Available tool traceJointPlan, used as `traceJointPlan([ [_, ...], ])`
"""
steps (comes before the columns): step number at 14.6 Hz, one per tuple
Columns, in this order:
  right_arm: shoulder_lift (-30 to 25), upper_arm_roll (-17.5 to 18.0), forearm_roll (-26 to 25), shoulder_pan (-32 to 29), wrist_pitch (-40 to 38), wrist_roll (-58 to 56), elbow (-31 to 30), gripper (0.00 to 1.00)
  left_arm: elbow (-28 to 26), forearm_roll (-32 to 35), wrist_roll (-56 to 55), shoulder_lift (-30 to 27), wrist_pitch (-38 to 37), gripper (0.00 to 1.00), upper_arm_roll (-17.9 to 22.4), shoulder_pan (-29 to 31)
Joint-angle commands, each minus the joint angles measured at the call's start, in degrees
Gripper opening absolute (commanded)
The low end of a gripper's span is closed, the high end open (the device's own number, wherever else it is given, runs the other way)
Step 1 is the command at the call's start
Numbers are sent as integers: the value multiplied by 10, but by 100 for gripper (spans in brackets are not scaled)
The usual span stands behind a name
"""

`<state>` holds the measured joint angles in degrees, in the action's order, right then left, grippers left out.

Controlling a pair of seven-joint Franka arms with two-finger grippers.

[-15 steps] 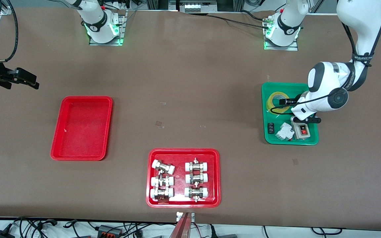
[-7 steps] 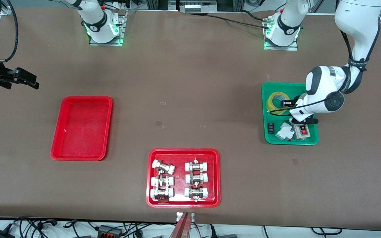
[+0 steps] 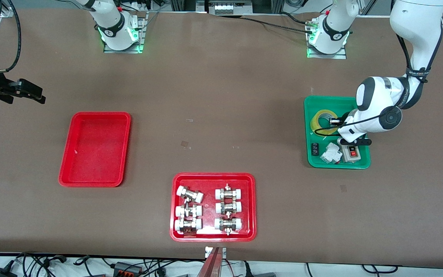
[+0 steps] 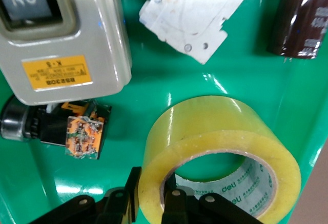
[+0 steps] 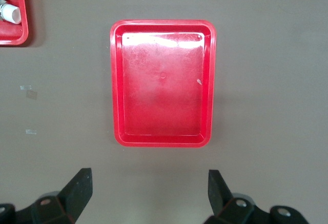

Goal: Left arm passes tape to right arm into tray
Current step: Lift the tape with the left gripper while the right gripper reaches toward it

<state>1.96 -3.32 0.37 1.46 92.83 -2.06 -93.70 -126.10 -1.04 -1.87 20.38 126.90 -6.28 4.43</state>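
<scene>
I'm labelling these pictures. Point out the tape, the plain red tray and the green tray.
tape (image 4: 215, 126): left wrist view, on the yellow outer band of the roll.
plain red tray (image 3: 94, 148): front view, on its bare floor.
green tray (image 3: 338, 164): front view, on the bare floor near its rim.

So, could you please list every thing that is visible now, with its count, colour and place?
tape: 1, translucent yellow, lying in the green tray.
tray: 1, plain red, toward the right arm's end of the table, nothing in it.
green tray: 1, green, toward the left arm's end.
switch box: 1, grey, in the green tray, nearer to the front camera than the tape.
white part: 1, white, in the green tray beside the switch box.
wider red tray: 1, red, nearest the front camera.
fittings: 6, metal with white caps, in the wider red tray.
left gripper: 1, black, one finger inside the tape's ring, one outside.
right gripper: 1, black, open, waiting above the table beside the tray.
</scene>
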Motion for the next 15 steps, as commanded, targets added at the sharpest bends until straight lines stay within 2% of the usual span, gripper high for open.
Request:
traceJointPlan([
  [1,-4,7,1,-6,-6,-1,2,100,32,3,3,-40,-66,0,-30,-1],
  [3,-5,7,1,-6,-18,4,2,100,86,2,-5,-45,-121,0,-58,-2],
  [5,-3,8,3,-6,-28,-6,3,100,140,1,-4,-32,-142,0,-96,-6],
  [8,1,14,10,10,-39,-3,2,100,230,-31,-28,39,-140,0,-157,-19],
  [11,25,16,3,58,-49,1,3,100,337,-53,-120,113,-133,0,-170,-88],
  [13,64,14,1,71,-54,-10,13,100,384,-69,-180,155,-92,0,-170,-136],
  [15,90,11,11,64,-52,-7,15,100,407,-126,-172,189,12,0,-175,-158],
])
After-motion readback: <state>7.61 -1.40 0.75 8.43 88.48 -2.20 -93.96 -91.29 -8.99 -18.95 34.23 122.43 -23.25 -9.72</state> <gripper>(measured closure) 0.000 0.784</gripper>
